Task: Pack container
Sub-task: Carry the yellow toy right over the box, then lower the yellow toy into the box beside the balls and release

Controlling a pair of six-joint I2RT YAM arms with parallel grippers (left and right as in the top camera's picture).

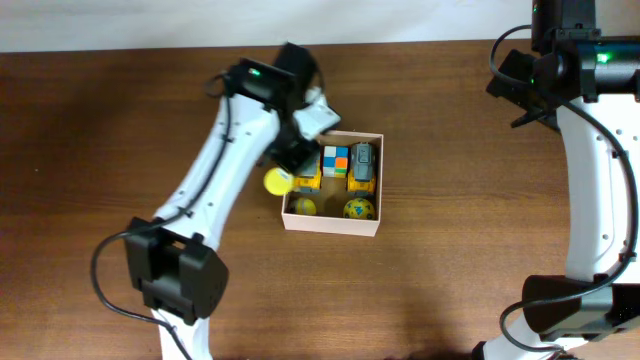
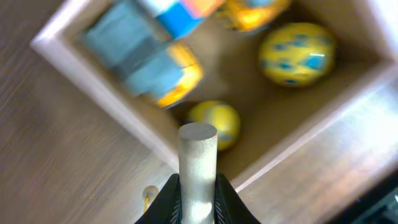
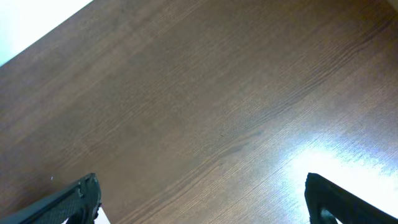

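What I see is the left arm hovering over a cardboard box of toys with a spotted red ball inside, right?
Not quite. The spotted ball is yellow with blue patches, not red; the left wrist view shows it clearly. The left gripper does hover over the container of toys.

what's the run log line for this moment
task: pack container | left tool: shut on grey cylinder, at container corner | right tool: open, over table | inside: cube, toy vehicles, two yellow balls
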